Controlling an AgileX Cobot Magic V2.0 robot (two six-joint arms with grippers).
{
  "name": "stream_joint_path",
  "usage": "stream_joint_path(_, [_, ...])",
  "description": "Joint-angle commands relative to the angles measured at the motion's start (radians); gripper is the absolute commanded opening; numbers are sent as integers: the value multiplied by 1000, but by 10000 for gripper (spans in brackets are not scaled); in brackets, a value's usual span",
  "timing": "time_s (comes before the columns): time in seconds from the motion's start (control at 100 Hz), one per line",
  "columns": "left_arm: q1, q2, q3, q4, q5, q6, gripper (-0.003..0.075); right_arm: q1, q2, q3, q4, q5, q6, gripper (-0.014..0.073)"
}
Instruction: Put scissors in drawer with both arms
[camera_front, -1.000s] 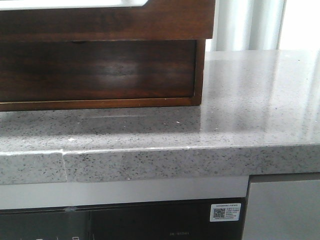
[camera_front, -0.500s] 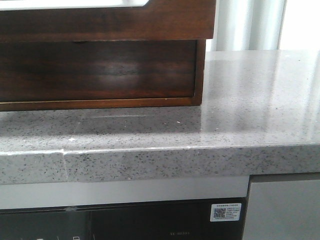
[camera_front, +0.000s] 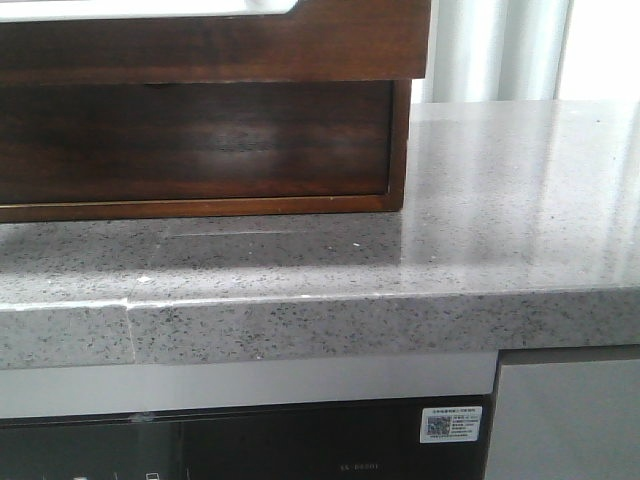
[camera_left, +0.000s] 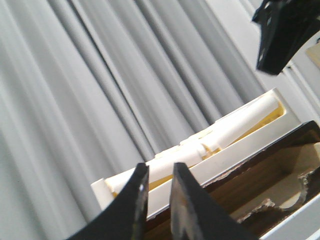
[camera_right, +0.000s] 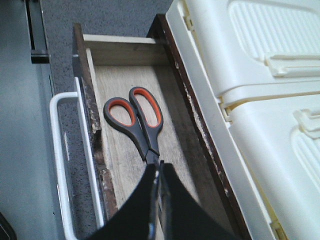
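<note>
Right gripper (camera_right: 158, 200) nearest, fingers pressed almost together, clamped on scissors' blades; blade tips hidden behind fingers. Scissors (camera_right: 136, 120) inside open drawer (camera_right: 122, 57), orange-grey handles lying on pale wood floor. White plastic containers (camera_right: 250, 75) beside drawer, cut off at edge. Left gripper (camera_left: 159, 200) up in air, narrow gap, holding nothing. Grey curtain (camera_left: 100, 90) behind. Front view: speckled countertop (camera_front: 480, 200), no arms visible.

The left gripper's (camera_left: 156, 200) two black tapered fingers (camera_left: 135, 205) are standing slightly parted at six o'clock. Pale grey pleated curtains (camera_left: 100, 90) are filling the background. A cream plastic box (camera_left: 240, 130) is lying toward four o'clock, above a dark brown glossy wooden drawer (camera_left: 260, 165).
</note>
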Motion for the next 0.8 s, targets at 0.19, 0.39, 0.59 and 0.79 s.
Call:
stream_joint_path(0.19, [-6,-107,-26,-111,175,-156,-20,-8,-197,100,17,-85,34,-55])
stream_joint_path(0.39, [-6,-107,-24,-228,251,-157,-20,-8,-373,372,17,-255,34,-55])
stream_joint_path(0.59, [-6,-107,-24,-228,308,-157,-19,-8,-619,725,17,-478,35,-55])
stream_joint_path(0.79, [-6,-107,-13,-228,300,-157,-19,-8,-900,1054,17,-674,61,-55])
